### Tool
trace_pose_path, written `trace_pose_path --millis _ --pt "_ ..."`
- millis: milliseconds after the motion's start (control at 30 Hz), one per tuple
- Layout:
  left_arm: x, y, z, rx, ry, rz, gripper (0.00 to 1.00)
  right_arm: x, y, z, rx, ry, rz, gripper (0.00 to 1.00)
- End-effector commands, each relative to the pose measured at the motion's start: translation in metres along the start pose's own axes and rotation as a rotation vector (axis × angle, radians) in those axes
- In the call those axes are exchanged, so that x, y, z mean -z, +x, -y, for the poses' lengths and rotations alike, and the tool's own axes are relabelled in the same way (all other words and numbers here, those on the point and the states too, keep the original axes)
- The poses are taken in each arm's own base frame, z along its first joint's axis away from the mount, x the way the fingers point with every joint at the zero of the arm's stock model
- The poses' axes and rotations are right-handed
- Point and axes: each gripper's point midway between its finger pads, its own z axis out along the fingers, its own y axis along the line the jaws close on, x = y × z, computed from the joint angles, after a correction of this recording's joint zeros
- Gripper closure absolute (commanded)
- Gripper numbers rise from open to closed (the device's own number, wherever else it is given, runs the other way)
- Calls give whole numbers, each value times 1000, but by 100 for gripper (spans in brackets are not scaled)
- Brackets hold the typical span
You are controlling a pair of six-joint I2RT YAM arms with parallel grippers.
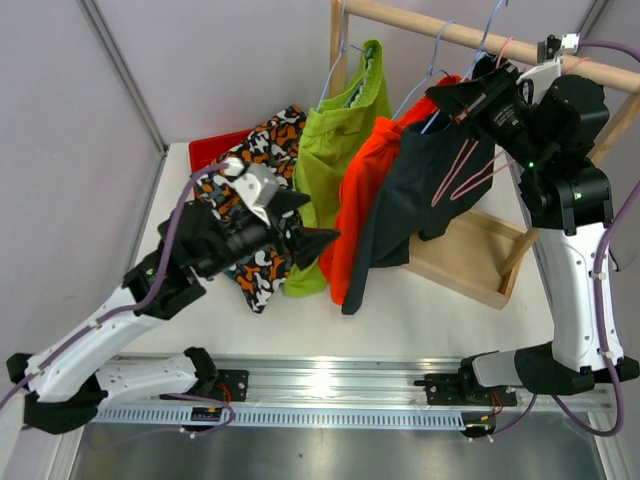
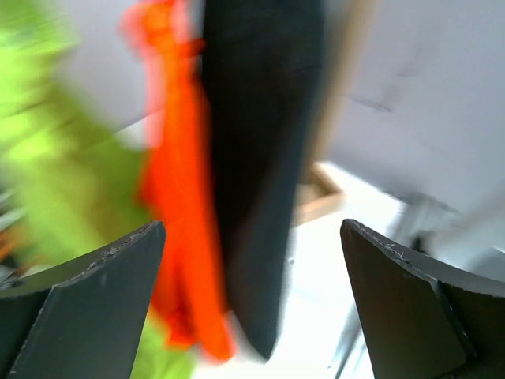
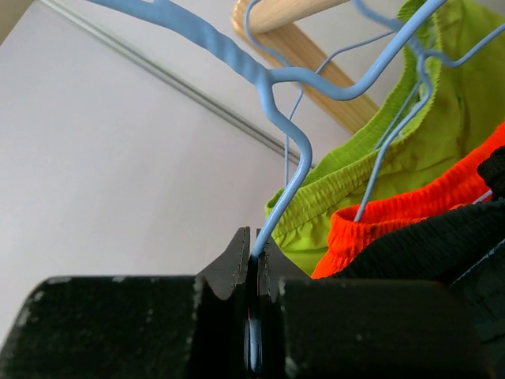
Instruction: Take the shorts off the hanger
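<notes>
Blue twisted-wire hanger (image 3: 211,41) pinched in right gripper (image 3: 253,246) (navy shorts (image 1: 420,200) limp, mesh-textured)

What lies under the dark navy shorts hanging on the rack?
The rack's wooden base tray sits on the table beneath the dark navy shorts. Its right part shows; the left end is covered by the shorts, so anything inside there cannot be seen.
</notes>
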Motion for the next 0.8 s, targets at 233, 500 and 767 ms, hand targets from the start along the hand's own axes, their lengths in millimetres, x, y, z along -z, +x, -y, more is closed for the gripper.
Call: trace_pose_path --millis 233,500,767 --pt "-60 -14 79 -25 324 161 1 33 -2 -56 7 -183 32 100" --pt "-93 -14 80 -5 307 179 14 55 8 -63 -25 -216 3 100" --pt "-92 -15 67 34 230 222 100 54 24 -53 -76 -222 -51 100"
